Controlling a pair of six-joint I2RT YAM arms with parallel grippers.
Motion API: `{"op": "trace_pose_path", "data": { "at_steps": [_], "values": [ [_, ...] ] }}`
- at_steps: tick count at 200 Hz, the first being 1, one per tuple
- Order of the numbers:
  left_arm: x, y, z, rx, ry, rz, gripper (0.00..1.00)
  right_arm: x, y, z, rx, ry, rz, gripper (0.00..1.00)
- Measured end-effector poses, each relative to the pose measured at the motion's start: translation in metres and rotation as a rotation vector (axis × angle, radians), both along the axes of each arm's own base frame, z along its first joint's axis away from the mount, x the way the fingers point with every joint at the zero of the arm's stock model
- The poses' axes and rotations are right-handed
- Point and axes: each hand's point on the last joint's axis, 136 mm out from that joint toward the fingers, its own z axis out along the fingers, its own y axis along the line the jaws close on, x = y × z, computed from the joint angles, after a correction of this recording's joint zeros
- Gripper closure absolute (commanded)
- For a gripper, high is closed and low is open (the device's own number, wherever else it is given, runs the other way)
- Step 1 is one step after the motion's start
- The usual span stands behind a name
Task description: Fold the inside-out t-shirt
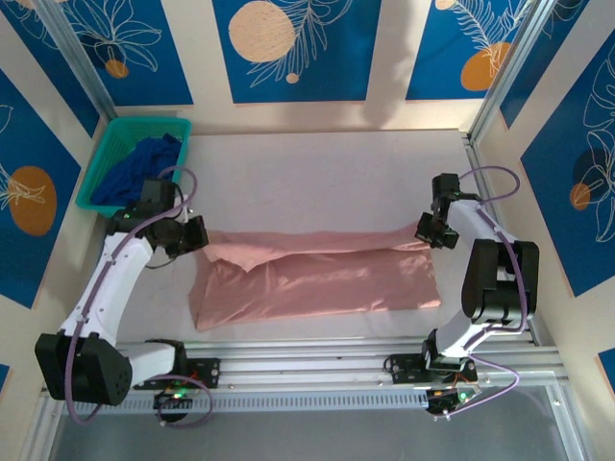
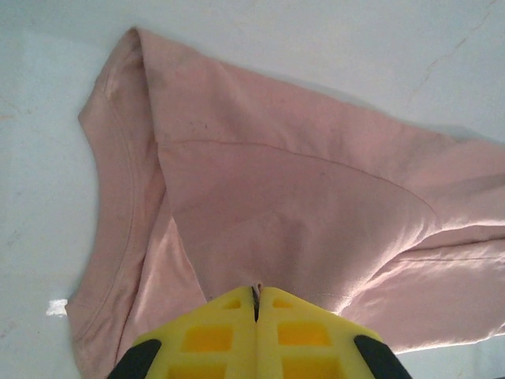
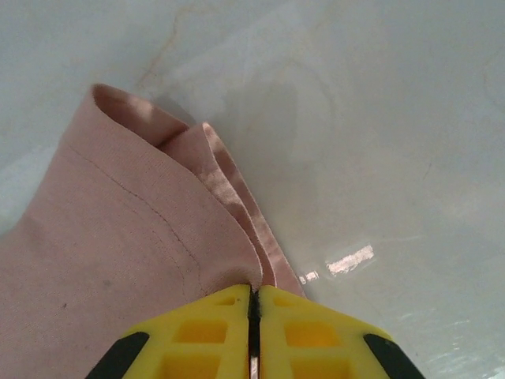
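The dusty-pink inside-out t-shirt [image 1: 317,279] lies as a long band across the middle of the table, its far long edge turned over toward the front. Above the shirt's far left corner my left gripper [image 1: 199,235] is shut and empty. In the left wrist view its yellow fingers [image 2: 256,294] meet with no fabric caught at the tips, and the t-shirt [image 2: 300,197] spreads ahead with a curved hem on the left. My right gripper [image 1: 430,233] holds the far right corner. Its jaws [image 3: 254,290] stand all but closed on the folded hem of the t-shirt [image 3: 118,237].
A green basket [image 1: 106,154] holding a dark blue garment [image 1: 139,168] stands at the back left corner. Metal rails [image 1: 384,360] run along the near edge by the arm bases. Patterned walls close in the table on three sides.
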Motion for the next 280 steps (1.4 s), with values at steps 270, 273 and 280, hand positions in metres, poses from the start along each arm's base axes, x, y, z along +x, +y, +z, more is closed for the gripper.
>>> {"op": "trace_pose_path", "data": {
  "at_steps": [270, 273, 280],
  "values": [
    [-0.022, -0.016, -0.021, -0.111, 0.041, -0.019, 1.00, -0.103, 0.460, 0.025, 0.500, -0.441, 1.253, 0.23],
    [-0.022, -0.016, -0.021, -0.113, 0.040, -0.020, 1.00, -0.104, 0.463, 0.027, 0.482, -0.458, 1.265, 0.22],
    [-0.021, -0.017, -0.020, -0.115, 0.037, -0.020, 1.00, -0.106, 0.470, 0.033, 0.429, -0.505, 1.296, 0.20]
  ]
}}
